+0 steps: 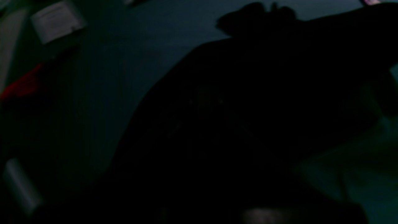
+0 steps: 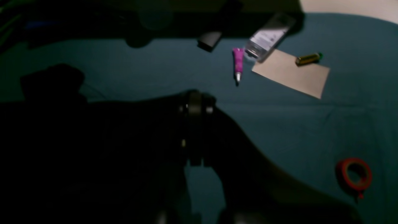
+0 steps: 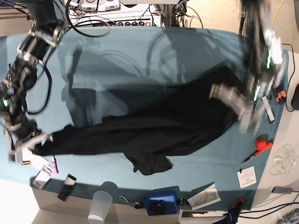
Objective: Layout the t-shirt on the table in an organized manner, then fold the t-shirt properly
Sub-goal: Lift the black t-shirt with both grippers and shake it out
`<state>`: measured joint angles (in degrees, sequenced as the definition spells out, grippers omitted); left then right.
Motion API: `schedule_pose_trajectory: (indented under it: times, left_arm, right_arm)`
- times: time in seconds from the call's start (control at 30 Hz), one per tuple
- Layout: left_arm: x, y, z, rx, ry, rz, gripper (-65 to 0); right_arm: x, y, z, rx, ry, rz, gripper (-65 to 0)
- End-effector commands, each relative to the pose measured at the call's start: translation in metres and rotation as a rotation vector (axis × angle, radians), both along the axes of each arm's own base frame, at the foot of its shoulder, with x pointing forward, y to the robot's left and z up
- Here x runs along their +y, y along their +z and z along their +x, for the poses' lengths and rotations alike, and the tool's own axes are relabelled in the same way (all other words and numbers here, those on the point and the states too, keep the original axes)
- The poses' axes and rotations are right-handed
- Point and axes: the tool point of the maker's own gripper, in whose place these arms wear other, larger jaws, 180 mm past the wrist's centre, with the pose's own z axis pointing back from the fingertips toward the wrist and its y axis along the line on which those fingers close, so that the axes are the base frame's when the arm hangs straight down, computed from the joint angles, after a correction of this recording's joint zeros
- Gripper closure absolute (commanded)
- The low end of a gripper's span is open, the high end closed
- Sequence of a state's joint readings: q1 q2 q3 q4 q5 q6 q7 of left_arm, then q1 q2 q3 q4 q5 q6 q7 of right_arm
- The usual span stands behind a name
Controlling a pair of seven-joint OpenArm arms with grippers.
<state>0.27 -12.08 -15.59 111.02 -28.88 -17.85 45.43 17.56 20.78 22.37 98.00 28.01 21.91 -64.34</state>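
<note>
I see the t-shirt point(image 3: 159, 126) stretched as a long black band across the teal worktop point(image 3: 140, 56), one bunched lobe hanging toward the near edge; both ends are lifted. My right gripper point(image 3: 39, 148) is clenched on the t-shirt's end at the base view's left; its wrist view shows dark cloth draped from the closed jaws. My left gripper point(image 3: 247, 109), blurred at the base view's right, is clenched on the other end; its wrist view is nearly black with cloth. Beyond the right gripper lie a pink tube point(image 2: 238, 62), a tan card point(image 2: 292, 74), and a red tape roll point(image 2: 354, 174).
</note>
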Motion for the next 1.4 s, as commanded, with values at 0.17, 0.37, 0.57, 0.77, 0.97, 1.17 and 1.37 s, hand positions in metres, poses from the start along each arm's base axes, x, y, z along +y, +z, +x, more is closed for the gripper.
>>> schedule_pose_trajectory:
  times: [0.17, 0.37, 0.57, 0.77, 0.97, 1.17, 1.37]
  left_arm:
    - [0.015, 0.062, 0.091, -0.140, 0.035, -0.060, 0.0]
    - [0.022, 0.105, 0.168, -0.143, 0.026, -0.134, 0.0]
    - [0.030, 0.159, 0.215, -0.216, 0.049, -0.152, 0.0]
    - [0.058, 0.234, 0.231, -0.326, 0.097, -0.097, 0.0]
    - [0.105, 0.300, 0.220, -0.401, 0.146, -0.080, 0.0]
    - [0.133, 0.303, 0.203, -0.321, 0.125, -0.123, 0.0]
    - [0.118, 0.263, 0.193, -0.143, 0.027, -0.110, 0.0]
  right_arm:
    - [-0.007, 0.046, 0.020, -0.183, -0.008, -0.017, 0.0]
    - [-0.014, 0.074, 0.069, -0.232, 0.002, 0.078, 0.0]
    - [-0.022, 0.135, 0.119, -0.323, 0.016, 0.161, 0.0]
    - [-0.029, 0.224, 0.143, -0.462, 0.021, 0.187, 0.0]
    - [-0.029, 0.296, 0.139, -0.587, 0.038, 0.201, 0.0]
    - [-0.027, 0.294, 0.140, -0.571, 0.044, 0.209, 0.0]
    - [-0.002, 0.273, 0.139, -0.440, 0.150, 0.278, 0.0]
